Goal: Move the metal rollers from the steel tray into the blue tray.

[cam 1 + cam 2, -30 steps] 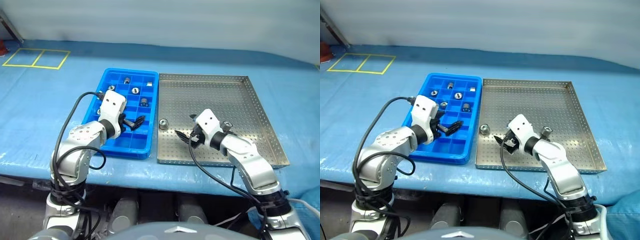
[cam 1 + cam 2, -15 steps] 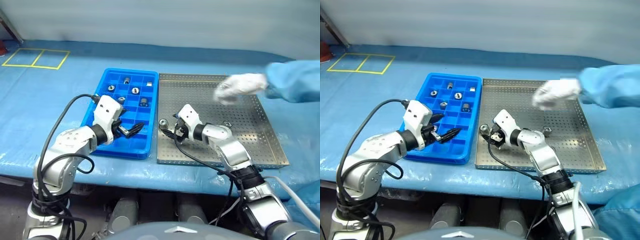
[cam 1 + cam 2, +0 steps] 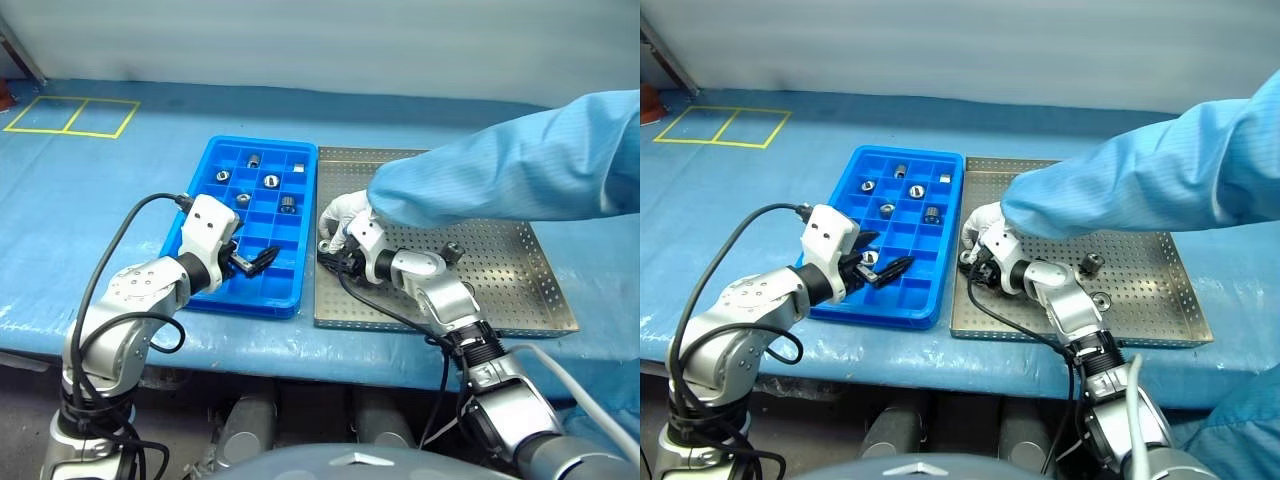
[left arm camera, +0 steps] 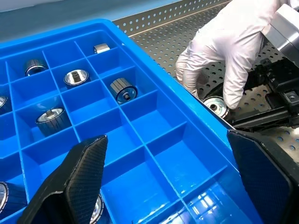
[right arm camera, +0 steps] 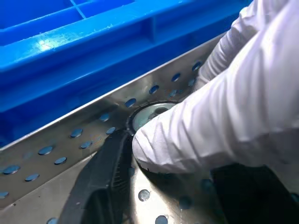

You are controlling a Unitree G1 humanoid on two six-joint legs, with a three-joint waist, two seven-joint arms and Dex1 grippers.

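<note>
in the head views a person's blue sleeve [image 3: 480,180] has come in across the steel tray [image 3: 500,295] from the right, and its white glove [image 3: 340,213] now sits right on top of the right hand [image 3: 335,258], which has itself reached over to the roller at the tray's left edge. that puts the pick in doubt: i judge the person is steadying or handing over the roller, so the robot cannot be said to have it yet. two more of the metal rollers [image 3: 453,250] lie off to the right of that hand, by the forearm, so the job is not finished. the left hand [image 3: 258,260] hovers, spread wide and empty, over the near cells of the blue tray [image 3: 240,302], with six rollers already in cells beyond it. the blue-covered bench [image 3: 100,210] carries both trays, and yellow tape marks [image 3: 70,115] lie far off to the left. in the left wrist view the wide fingers [image 4: 79,172] frame empty cells, and past the tray wall the glove's fingertips pinch the contested roller [image 4: 216,104] just beside the right hand's black parts. in the right wrist view the same roller [image 5: 149,114] rests on the perforated floor against the tray rim, touching the glove, which covers most of it; whether this hand is wide or narrow i cannot tell. the glove is what stands in the way of any lift.
</note>
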